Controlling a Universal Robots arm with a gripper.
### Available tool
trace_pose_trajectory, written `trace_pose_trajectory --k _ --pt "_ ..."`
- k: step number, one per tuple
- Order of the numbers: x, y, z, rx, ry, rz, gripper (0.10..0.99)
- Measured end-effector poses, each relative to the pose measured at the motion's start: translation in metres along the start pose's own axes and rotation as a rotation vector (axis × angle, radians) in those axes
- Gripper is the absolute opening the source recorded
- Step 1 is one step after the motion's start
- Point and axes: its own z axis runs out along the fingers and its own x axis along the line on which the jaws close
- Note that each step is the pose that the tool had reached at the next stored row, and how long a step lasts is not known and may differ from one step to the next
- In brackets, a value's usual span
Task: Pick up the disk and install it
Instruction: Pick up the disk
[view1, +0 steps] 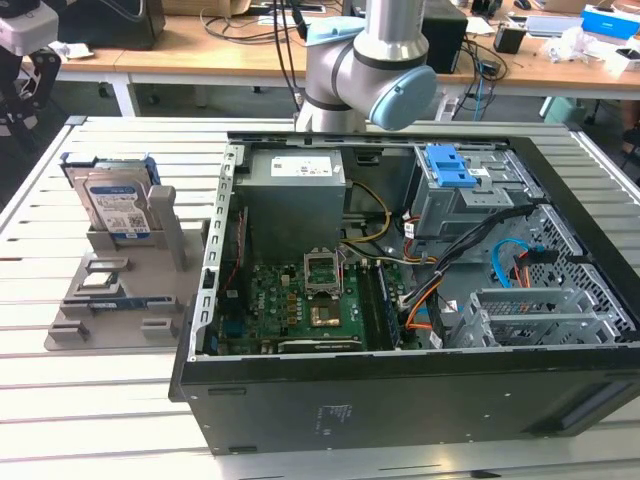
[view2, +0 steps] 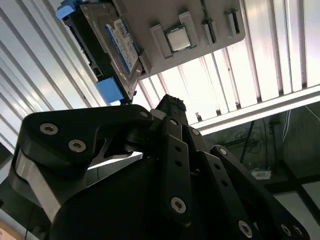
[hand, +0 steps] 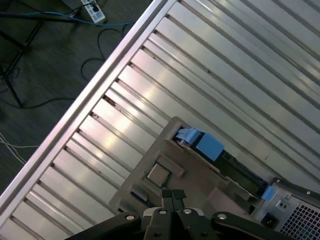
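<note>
The disk (view1: 117, 205) stands upright in a slot of the grey holder (view1: 120, 310) on the slatted table, at the exterior view's left. It is silver with a white-and-blue label and a blue frame. In both wrist views my gripper (hand: 173, 194) (view2: 171, 102) hangs above the holder (hand: 200, 175) (view2: 150, 15), shut with nothing between its fingers. It is clear of the disk (hand: 207, 145) (view2: 117, 42), which shows with its blue frame tabs. The arm (view1: 365, 70) rises behind the computer case.
An open computer case (view1: 400, 400) lies on the exterior view's right, with a grey metal box (view1: 295, 195), motherboard (view1: 300, 300) and blue latch piece (view1: 450, 165) inside. A small square chip (hand: 159, 173) sits on the holder. The table edge (hand: 95, 85) drops to a cabled floor.
</note>
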Motion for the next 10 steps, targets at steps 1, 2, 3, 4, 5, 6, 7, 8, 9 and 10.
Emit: trace_pose_trajectory --k 1,2,3,4,5,6,7,8,9,10 --pt "0.0000 0.0000 0.0000 0.000 0.0005 -0.013 0.106" --pt "0.0000 0.0000 0.0000 -0.001 0.0017 -0.041 0.106" --pt "0.0000 0.0000 0.0000 -0.001 0.0024 -0.056 0.106" --pt "0.0000 0.0000 0.0000 -0.002 0.0028 -0.068 0.106" --pt "0.0000 0.0000 0.0000 -0.002 0.0037 -0.089 0.106" --pt "0.0000 0.0000 0.0000 -0.003 0.0045 -0.109 0.106" --pt "0.0000 0.0000 0.0000 -0.003 0.0050 -0.120 0.106" --pt "0.0000 0.0000 0.0000 -0.003 0.0055 -0.132 0.106" --pt "0.0000 0.0000 0.0000 -0.003 0.0062 -0.147 0.106" --pt "0.0000 0.0000 0.0000 -0.004 0.0066 -0.157 0.106"
